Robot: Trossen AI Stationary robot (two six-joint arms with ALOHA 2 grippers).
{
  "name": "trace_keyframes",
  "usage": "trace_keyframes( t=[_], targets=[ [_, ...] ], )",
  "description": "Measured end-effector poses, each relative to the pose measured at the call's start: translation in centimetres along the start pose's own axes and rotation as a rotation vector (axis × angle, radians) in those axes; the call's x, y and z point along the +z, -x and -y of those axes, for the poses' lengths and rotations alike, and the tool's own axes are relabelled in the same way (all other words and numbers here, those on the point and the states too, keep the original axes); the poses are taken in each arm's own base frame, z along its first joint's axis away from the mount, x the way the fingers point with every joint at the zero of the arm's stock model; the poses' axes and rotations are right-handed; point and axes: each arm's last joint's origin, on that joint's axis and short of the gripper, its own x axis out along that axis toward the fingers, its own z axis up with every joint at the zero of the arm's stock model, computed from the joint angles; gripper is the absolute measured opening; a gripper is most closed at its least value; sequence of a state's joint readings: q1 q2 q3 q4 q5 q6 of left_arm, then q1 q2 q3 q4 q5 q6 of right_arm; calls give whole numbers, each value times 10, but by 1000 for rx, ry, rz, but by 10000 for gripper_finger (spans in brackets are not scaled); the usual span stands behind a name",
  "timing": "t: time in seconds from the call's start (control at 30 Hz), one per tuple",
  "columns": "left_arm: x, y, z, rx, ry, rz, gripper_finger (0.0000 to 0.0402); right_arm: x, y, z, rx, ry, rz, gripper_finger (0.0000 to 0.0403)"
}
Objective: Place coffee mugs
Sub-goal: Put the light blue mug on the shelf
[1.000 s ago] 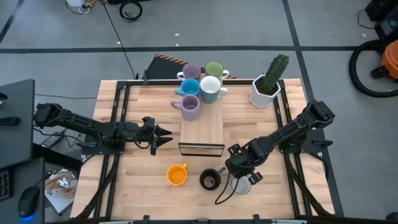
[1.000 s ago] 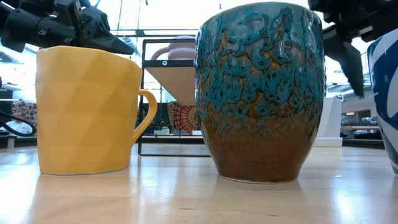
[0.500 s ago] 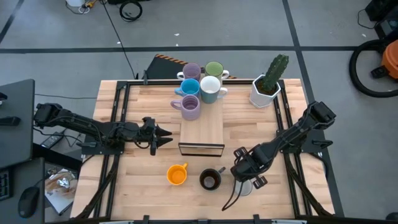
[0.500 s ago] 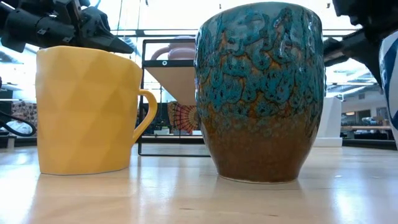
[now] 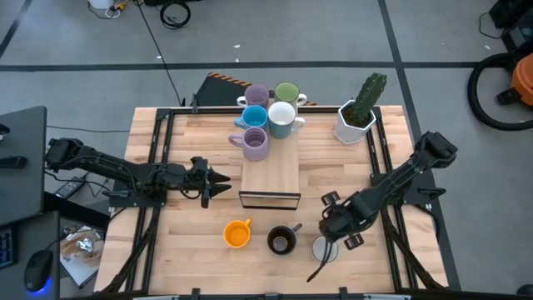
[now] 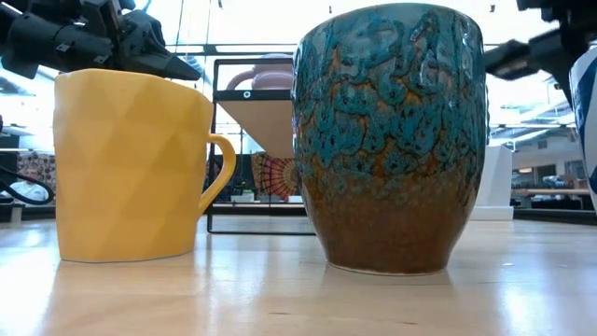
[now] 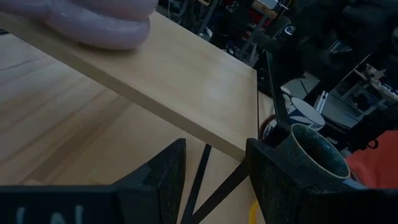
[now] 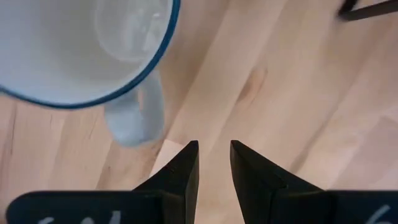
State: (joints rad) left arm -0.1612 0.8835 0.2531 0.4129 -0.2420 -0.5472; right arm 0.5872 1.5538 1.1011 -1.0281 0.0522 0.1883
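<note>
Coffee mugs are seen in two groups in the high view. Five are clustered on the far end of a wooden riser [image 5: 271, 171] at 12 o'clock: a lilac mug [image 5: 255, 142], a light blue mug [image 5: 253, 117], a white mug [image 5: 281, 118], a green mug [image 5: 286, 92] and a second lilac mug [image 5: 257, 93], partly hidden by its neighbours. On the table [image 5: 183, 225] at 6 o'clock stand an orange mug [image 5: 237, 234] and a dark mug [image 5: 281, 241]. A blue-rimmed white mug [image 5: 323, 248] at 5 o'clock is partly covered by the right gripper [image 5: 340, 223], whose fingers are apart with a narrow gap, empty, the handle just beside them. The left gripper [image 5: 223, 178] is held at 9 o'clock, jaws apart, empty. In the low view the blue-rimmed mug is cut off.
</note>
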Motion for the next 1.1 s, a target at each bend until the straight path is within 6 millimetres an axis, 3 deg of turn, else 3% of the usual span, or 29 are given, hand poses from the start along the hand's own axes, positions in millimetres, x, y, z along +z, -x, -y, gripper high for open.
trace_keyframes(
  t=[0.13,0.4,0.6,0.87,1.1],
  targets=[
    [0,0,0,0,12,0,173,-10,16,2,-19,-16,83,97],
    [0,0,0,0,14,0,173,-40,29,-6,16,-58,171,104],
    [0,0,0,0,16,0,173,-55,46,-17,55,-34,237,144],
    [0,0,0,-1,12,-1,173,-61,47,-27,37,-57,238,224],
    [0,0,0,-1,10,-1,173,-56,48,-31,124,-177,264,236]
  ],
)
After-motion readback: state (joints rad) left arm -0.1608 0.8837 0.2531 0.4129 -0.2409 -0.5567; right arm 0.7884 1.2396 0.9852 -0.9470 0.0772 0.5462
